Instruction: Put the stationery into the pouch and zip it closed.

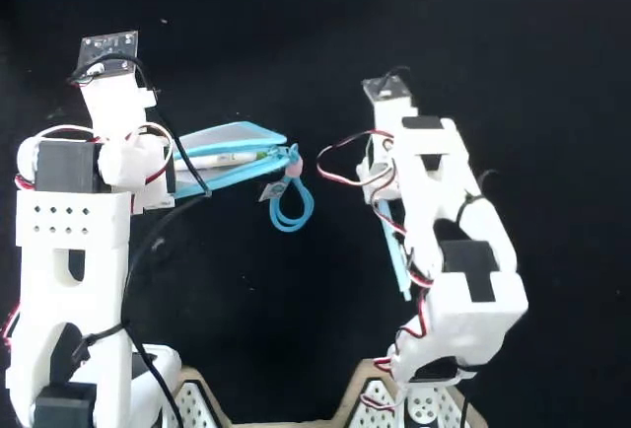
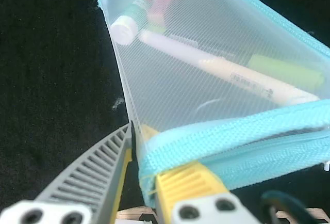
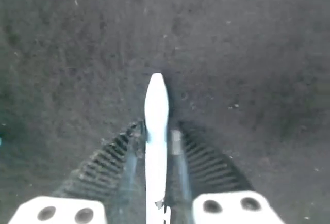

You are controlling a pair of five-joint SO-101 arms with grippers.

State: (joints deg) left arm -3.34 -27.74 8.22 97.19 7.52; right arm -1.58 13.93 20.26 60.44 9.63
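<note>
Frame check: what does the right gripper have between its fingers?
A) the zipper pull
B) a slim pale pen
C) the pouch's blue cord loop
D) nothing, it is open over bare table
B: in the right wrist view the right gripper is shut on a slim pale pen, whose tip sticks out ahead of it; the pouch is pinched by the left gripper.

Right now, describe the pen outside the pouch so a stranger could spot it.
On the black table, find the right arm, away from the mesh pouch. Its pincer is shut on a slim pale blue pen with a tapered tip. Unlike the markers, it is outside the pouch.
</note>
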